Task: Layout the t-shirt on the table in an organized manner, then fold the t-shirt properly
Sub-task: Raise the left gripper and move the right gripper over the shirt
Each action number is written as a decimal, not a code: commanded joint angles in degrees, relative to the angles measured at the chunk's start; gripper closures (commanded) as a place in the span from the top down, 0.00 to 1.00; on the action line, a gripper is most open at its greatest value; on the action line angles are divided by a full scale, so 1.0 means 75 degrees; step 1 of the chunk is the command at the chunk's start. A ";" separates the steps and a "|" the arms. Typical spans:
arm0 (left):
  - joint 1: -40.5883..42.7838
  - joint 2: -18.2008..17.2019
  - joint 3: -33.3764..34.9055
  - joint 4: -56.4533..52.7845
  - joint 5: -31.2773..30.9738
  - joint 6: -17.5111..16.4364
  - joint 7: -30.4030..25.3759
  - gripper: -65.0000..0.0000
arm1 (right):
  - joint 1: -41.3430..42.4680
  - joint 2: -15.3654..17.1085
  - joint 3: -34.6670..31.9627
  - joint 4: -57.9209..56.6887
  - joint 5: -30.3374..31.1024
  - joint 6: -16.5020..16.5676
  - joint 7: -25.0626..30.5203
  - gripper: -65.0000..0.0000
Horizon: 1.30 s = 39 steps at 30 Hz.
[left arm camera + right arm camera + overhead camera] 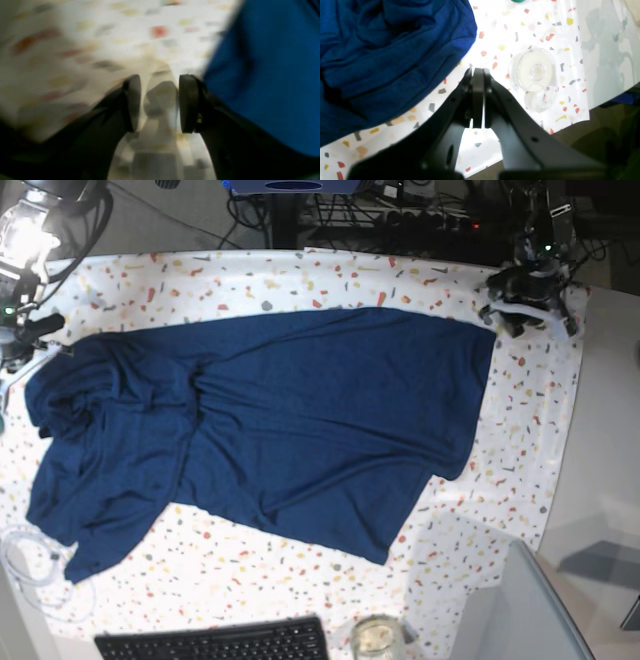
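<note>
T-shirt (300, 430) lay across centre of counter (480, 530) in base view, partly spread: right portion fairly flat, left portion bunched and creased, lower edge slanted. Layout judged unfinished; smoothing and all folds remained. Left tool (158, 103) sat at upper right of base view, spread, pinching nothing, shirt edge just beside it. Right tool (478, 100) at left, pressed together, empty. No brand, label or writing readable.

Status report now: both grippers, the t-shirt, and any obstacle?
Left gripper open, empty, beside shirt edge. Right gripper shut, empty. T-shirt spread on table, one end bunched. Clear plastic spool near right gripper.
</note>
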<state>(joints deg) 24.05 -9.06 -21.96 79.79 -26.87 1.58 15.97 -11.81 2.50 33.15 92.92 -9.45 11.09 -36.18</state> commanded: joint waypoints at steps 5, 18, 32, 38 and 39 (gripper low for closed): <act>0.0034 -0.0099 -0.0443 0.0186 -0.0021 -0.0006 -0.0177 0.36 | 0.0022 0.0071 0.0041 0.0123 -0.0023 -0.0055 0.0130 0.00; -0.0130 0.0382 0.1175 0.1300 0.0014 0.0017 -0.0165 0.00 | 0.0010 0.0071 0.0041 0.0123 -0.0023 -0.0055 0.0130 0.00; -0.0587 0.0346 0.1456 -0.0013 0.0014 0.0029 -0.0201 0.00 | -0.0095 0.0071 0.0041 0.0123 -0.0023 -0.0055 0.0130 0.00; -0.0552 0.0393 0.0788 -0.0013 0.0014 0.0029 -0.0201 0.00 | -0.0095 0.0071 0.0041 0.0123 -0.0023 -0.0055 0.0130 0.00; -0.0552 0.0393 0.0694 -0.0013 0.0014 0.0029 -0.0201 0.00 | -0.0095 0.0071 0.0041 0.0123 -0.0023 -0.0055 0.0130 0.00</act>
<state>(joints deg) 20.03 -5.91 -16.75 78.87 -26.81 1.78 15.68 -12.93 2.35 33.17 92.90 -9.43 11.09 -36.23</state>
